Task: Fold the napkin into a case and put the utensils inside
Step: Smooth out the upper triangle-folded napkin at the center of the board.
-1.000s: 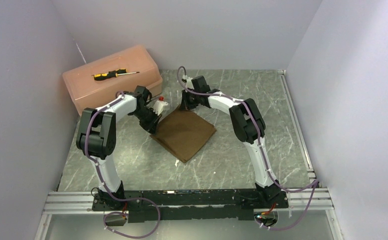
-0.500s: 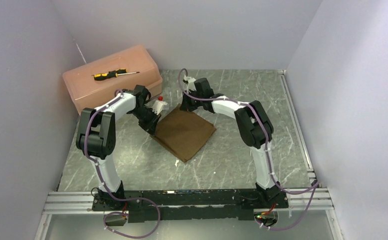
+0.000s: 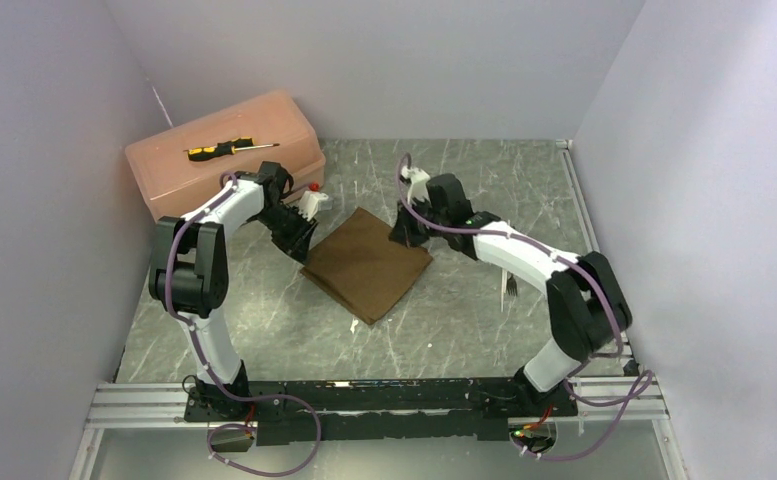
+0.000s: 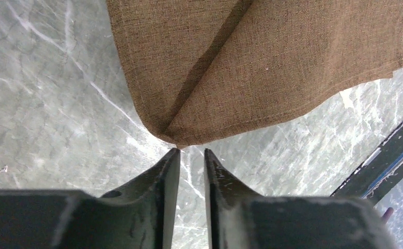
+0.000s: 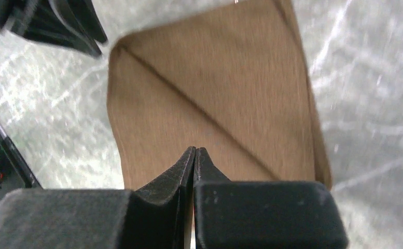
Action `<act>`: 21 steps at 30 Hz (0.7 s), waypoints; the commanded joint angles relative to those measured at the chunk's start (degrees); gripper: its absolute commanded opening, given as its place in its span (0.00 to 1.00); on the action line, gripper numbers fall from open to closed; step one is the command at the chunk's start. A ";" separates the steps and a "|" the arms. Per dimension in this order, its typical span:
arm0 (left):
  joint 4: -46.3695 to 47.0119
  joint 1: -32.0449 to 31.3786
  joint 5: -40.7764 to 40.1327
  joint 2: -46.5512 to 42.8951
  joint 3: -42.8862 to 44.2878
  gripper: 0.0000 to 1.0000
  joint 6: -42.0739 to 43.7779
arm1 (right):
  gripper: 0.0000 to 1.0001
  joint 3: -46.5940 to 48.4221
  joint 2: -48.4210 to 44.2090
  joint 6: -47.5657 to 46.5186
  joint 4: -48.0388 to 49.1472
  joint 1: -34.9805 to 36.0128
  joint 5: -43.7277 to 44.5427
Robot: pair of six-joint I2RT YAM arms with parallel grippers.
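The brown napkin lies folded flat mid-table, a diagonal crease across it in the left wrist view and the right wrist view. My left gripper sits at its left corner. Its jaws are a narrow gap apart and empty, with the tips just short of the cloth's corner. My right gripper is at the napkin's back right edge. It is shut with nothing seen between the jaws, hovering over the cloth. A thin grey utensil, seemingly a fork, lies by the right forearm.
A pink box stands at the back left with a yellow-and-black screwdriver on its lid. A small white object with a red tip sits beside the left wrist. Walls enclose the table on three sides.
The right arm has swung out to the right, and its gripper has moved from the napkin's back corner to the back right edge. The left gripper has shifted slightly back-left.
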 commanded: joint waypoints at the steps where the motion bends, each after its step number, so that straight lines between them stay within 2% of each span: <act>1: -1.00 0.04 2.90 -3.16 -0.35 0.32 3.68 | 0.05 -7.92 -6.06 3.15 -2.91 -0.31 4.63; 10: 3.00 -0.25 1.40 0.43 0.53 0.35 6.14 | 0.03 -14.91 -7.54 9.91 -1.40 -4.38 6.72; 13: 3.49 -0.36 1.20 0.91 -0.11 0.34 6.69 | 0.07 -14.49 -6.47 11.03 -2.51 -4.91 7.64; 21: 2.44 -0.39 2.05 0.51 -2.06 0.28 8.19 | 0.27 -12.07 -2.89 14.06 -6.80 -5.13 10.47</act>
